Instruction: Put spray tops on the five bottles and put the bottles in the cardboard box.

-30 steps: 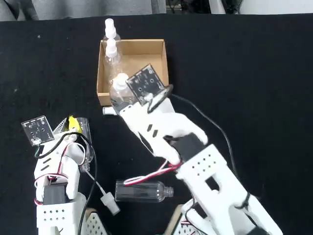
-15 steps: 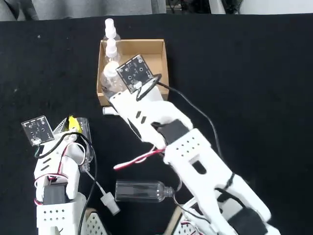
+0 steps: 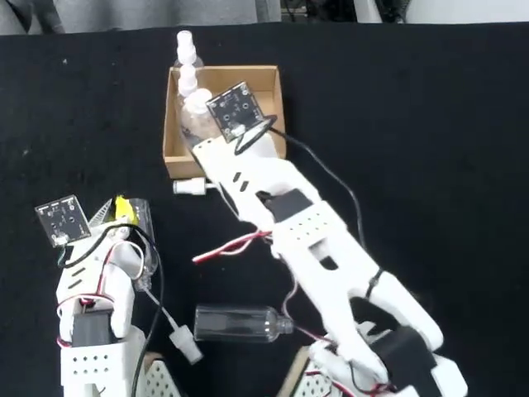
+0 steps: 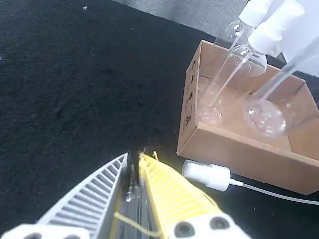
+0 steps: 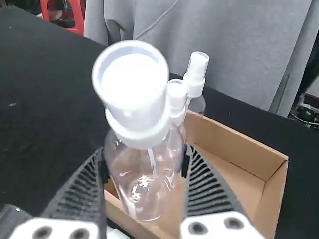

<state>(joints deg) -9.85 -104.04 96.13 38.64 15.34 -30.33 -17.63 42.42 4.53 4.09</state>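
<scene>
- High view, set against a second ago: the right claw (image 5: 143, 155) has carried its bottle (image 5: 142, 191) from the front wall of the cardboard box (image 3: 256, 87) deeper in. It is now toward the far corner, where two capped bottles (image 4: 234, 64) lean.
- The left claw (image 4: 134, 159), the bare bottle (image 3: 240, 322), the loose spray top (image 3: 183, 341) and the second spray top (image 4: 207, 174) have stayed put.
- Right claw: ribbed black fingers are clamped on the clear, round-shouldered plastic bottle. The bottle tilts with its base down inside the plain brown box; whether it touches the floor cannot be told. Its white spray head (image 5: 132, 89) is smooth and cylindrical.
- Left claw: one ribbed grey finger and one yellow are drawn together at the tips, low over the matte black cloth (image 3: 413, 124), short of the box.
- The bare bottle lies on its side with its neck open, and the loose spray top, trailing a thin tube, is just beside its base end.
- The second spray top lies just before the box's front wall.
</scene>
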